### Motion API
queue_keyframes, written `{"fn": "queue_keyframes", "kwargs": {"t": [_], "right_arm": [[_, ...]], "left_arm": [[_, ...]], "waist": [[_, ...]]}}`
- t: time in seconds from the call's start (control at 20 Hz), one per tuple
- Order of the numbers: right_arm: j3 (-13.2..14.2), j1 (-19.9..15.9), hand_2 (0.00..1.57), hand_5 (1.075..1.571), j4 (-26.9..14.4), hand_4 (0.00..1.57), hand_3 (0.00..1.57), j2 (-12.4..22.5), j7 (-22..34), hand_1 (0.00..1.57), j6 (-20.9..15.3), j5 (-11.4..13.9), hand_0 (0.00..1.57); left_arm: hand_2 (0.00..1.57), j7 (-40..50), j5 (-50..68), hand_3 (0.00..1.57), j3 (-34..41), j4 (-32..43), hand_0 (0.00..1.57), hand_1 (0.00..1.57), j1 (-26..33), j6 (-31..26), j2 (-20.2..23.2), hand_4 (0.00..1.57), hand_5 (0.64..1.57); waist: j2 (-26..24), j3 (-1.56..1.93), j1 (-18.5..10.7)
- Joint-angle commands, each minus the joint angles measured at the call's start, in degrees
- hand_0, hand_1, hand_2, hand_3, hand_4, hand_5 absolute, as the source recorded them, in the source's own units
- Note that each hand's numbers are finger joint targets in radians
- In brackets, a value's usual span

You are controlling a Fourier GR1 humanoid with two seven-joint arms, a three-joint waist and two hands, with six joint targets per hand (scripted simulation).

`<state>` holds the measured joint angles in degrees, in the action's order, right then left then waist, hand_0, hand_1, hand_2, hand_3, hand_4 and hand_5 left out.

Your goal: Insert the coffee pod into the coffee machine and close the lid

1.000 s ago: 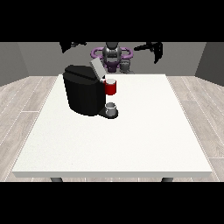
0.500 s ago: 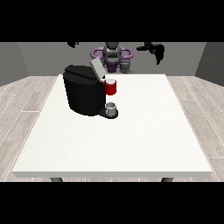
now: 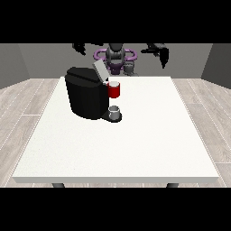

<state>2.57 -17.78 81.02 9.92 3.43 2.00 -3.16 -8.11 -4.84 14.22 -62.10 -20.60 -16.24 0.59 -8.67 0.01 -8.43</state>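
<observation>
The near part of the white surface [image 3: 117, 153] carries nothing that shows; farther in, left of the middle, stands the black coffee machine [image 3: 87, 97], its lid [image 3: 100, 71] tilted up and open — a sensible state, I judge, since the pod has to go in before the lid can come down. On the machine's base sits a small grey thing [image 3: 115, 110]; it may be a cup or the pod, and I cannot tell which, so I cannot say where the coffee pod lies. Above it, at the machine's front, is a red thing at the machine [image 3: 114, 90]. Beyond the surface's far edge, another small grey shape is part of the robot's own body. Farthest back, both arms are raised and spread wide, well apart from the machine: the hand at the view's left [image 3: 80, 47] and the hand at the view's right [image 3: 161, 55] each hold nothing visible — whether their fingers are spread or curled I cannot tell. Nothing stands between hands and machine; the open lid, leaning towards the robot, is the one thing a reach from behind must pass.
</observation>
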Motion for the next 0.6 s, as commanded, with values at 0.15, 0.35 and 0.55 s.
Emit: {"fn": "queue_keyframes", "kwargs": {"t": [0.15,0.35,0.55], "right_arm": [[0.7,-4.1,0.0,1.571,-3.6,0.0,0.0,-2.0,-2.0,0.0,0.3,-0.4,0.0],[4.9,-6.9,0.0,1.571,-10.8,0.0,0.0,0.8,-7.7,0.0,1.5,-1.0,0.0],[2.4,-10.9,0.0,1.571,-11.2,0.0,0.0,-1.4,-3.6,0.0,0.9,-0.2,0.0]], "left_arm": [[0.0,3.6,3.7,0.0,-1.1,-8.1,0.0,0.0,1.8,2.3,0.6,0.0,1.571],[0.0,2.8,2.9,0.0,-3.5,-12.4,0.0,0.0,1.8,1.2,1.0,0.0,1.571],[0.0,4.3,4.3,0.0,-2.8,-12.7,0.0,0.0,4.2,2.7,2.5,0.0,1.571]], "waist": [[5.6,0.0,2.2],[10.3,0.02,-1.0],[9.8,-0.01,2.0]]}}
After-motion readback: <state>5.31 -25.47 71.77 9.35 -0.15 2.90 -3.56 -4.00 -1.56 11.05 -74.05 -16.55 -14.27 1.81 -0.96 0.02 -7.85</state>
